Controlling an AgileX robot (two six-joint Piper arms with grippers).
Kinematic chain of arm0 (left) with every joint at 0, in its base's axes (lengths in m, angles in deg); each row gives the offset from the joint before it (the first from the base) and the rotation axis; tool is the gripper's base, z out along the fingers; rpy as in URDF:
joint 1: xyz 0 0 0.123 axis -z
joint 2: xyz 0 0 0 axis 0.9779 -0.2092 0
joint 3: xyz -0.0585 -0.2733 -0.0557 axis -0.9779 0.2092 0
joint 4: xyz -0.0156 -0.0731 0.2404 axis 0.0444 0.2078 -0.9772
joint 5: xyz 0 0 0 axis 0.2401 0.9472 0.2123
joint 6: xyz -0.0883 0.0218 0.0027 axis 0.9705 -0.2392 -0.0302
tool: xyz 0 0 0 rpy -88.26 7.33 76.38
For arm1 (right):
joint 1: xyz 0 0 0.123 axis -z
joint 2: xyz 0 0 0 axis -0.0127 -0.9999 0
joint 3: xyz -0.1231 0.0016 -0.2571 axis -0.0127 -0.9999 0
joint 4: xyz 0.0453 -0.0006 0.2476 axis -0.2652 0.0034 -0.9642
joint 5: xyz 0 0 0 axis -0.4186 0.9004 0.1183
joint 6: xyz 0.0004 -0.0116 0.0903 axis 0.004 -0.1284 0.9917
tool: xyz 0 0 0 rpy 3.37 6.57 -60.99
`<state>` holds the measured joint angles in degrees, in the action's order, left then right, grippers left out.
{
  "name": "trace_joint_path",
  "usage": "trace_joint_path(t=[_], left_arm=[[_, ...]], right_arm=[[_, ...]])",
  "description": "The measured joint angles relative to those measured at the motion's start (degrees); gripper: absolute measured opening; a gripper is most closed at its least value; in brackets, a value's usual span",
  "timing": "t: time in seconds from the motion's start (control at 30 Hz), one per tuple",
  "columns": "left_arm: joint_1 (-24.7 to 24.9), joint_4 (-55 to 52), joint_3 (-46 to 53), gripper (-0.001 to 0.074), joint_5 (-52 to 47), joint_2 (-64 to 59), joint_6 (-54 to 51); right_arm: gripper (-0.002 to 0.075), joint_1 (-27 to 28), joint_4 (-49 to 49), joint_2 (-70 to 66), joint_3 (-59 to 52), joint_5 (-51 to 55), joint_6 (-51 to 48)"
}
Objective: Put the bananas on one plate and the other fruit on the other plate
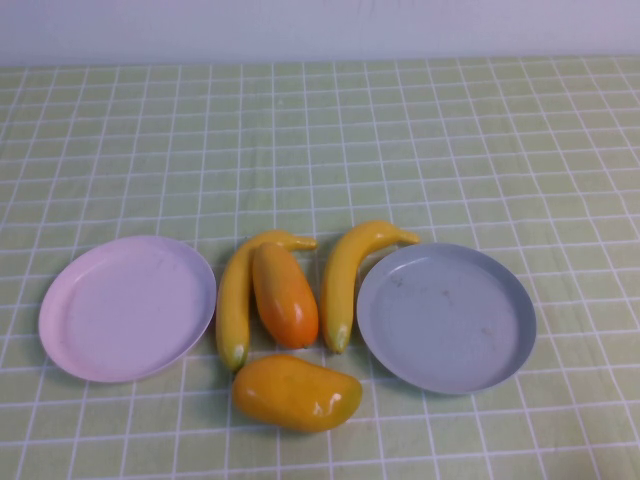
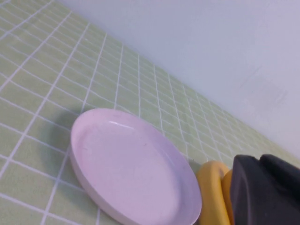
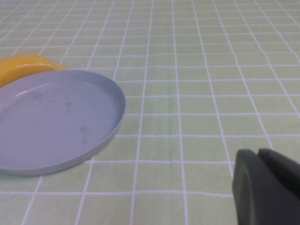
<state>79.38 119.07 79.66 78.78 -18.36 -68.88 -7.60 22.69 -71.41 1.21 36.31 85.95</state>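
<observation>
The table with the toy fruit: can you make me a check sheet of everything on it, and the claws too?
Surface: green checked tablecloth, flat.
Job's things: pink plate on the robot's left and grey-blue plate on its right, both empty. Between them lie the left banana, orange-red mango, right banana and, nearer the robot, the yellow-orange mango.
Clutter: nothing seen.
Claws: left claw shut, holding nothing, beside the pink plate; right claw shut, holding nothing, beside the grey-blue plate.
Cables: nothing seen.
Surroundings: plain pale wall behind the table.
</observation>
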Motion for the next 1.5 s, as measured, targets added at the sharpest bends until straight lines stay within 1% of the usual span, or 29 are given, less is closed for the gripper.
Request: trace_joint_path(t=[0.17, 0.37, 0.5, 0.6, 0.67, 0.8, 0.87, 1.0, 1.1, 1.27, 1.37, 1.43, 1.5], left_arm=[[0.0, 3.7, 0.0, -0.0001, 2.2, 0.0, 0.6], [0.0, 4.1, 0.0, -0.0001, 5.5, 0.0, 0.6], [0.0, 5.5, 0.0, -0.0001, 5.7, 0.0, 2.1], [0.0, 6.2, -2.8, -0.0002, 1.8, -0.3, 2.7], [0.0, 6.2, -7.5, -0.0002, -3.4, -2.6, -0.1], [0.0, 5.9, -17.4, -0.0002, -16.2, -11.9, -9.1], [0.0, 5.6, -22.2, -0.0001, -22.8, -18.1, -15.5], [0.0, 5.3, -30.0, -0.0002, -34.3, -30.3, -32.6], [0.0, 5.7, -34.9, -0.0001, -41.0, -39.1, -45.7], [0.0, 8.9, -40.9, -0.0001, -47.7, -50.5, -65.9], [0.1, 10.7, -44.2, -0.0002, -50.2, -56.6, -73.8], [1.6, 10.8, -46.7, -0.0002, -51.2, -60.6, -79.4], [4.3, 10.6, -49.0, -0.0001, -51.4, -64.3, -84.2]], right_arm=[[-0.0016, 0.0, 0.0, 0.0, 0.0, 0.0, 0.0], [-0.0016, 0.0, 0.0, 0.0, 0.0, 0.0, 0.0], [-0.0015, 0.0, 0.0, 0.0, 0.0, 0.0, 0.0], [-0.0016, 0.0, 0.0, 0.0, 0.0, 0.0, 0.0], [-0.0016, 0.0, 0.0, 0.0, 0.0, 0.0, 0.0], [-0.0016, 0.0, 0.0, 0.0, 0.0, 0.0, 0.0], [-0.0015, 0.0, 0.0, 0.0, 0.0, 0.0, 0.0], [-0.0015, 0.0, 0.0, 0.0, 0.0, 0.0, 0.0], [-0.0015, 0.0, 0.0, 0.0, 0.0, 0.0, 0.0], [-0.0016, 0.0, 0.0, 0.0, 0.0, 0.0, 0.0], [-0.0016, 0.0, 0.0, 0.0, 0.0, 0.0, 0.0], [-0.0016, 0.0, 0.0, 0.0, 0.0, 0.0, 0.0], [-0.0015, 0.0, 0.0, 0.0, 0.0, 0.0, 0.0]])
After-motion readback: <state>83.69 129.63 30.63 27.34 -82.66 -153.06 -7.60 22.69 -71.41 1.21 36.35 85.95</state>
